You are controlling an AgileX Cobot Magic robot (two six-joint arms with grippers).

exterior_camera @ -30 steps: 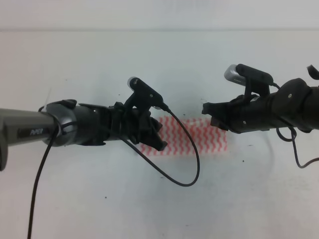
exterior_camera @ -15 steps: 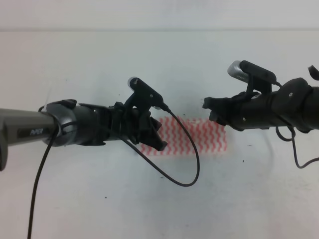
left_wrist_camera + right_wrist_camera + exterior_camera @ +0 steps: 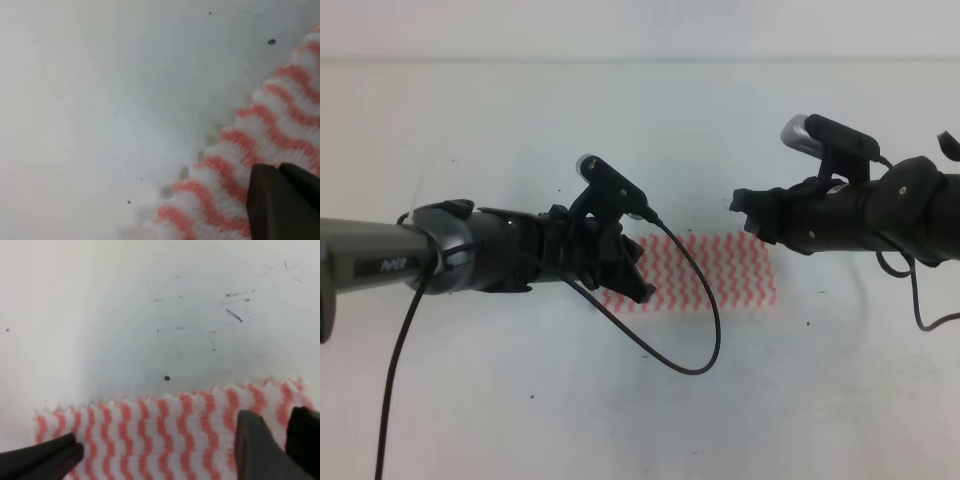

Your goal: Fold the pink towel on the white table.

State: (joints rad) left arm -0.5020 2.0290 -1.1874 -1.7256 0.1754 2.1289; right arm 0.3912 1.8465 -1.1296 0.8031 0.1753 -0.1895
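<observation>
My left claw (image 3: 638, 272) sits low over the left end of the pink towel (image 3: 720, 270), and in its own camera one dark finger (image 3: 280, 200) lies on the striped cloth close to the edge; whether it is pinching the cloth or just resting there, I cannot tell. My right claw (image 3: 745, 212) hangs spread above the towel's far right corner, its two fingers (image 3: 260, 452) set wide apart with the stripes showing between them (nothing gripped there).

The towel lies flat as a narrow strip near the middle of the white table (image 3: 520, 420), so I judge one fold is already in and I am setting up for the next. That calls for bringing the right claw down onto the right edge, closing on the top layers, then carrying that end across to the left.
</observation>
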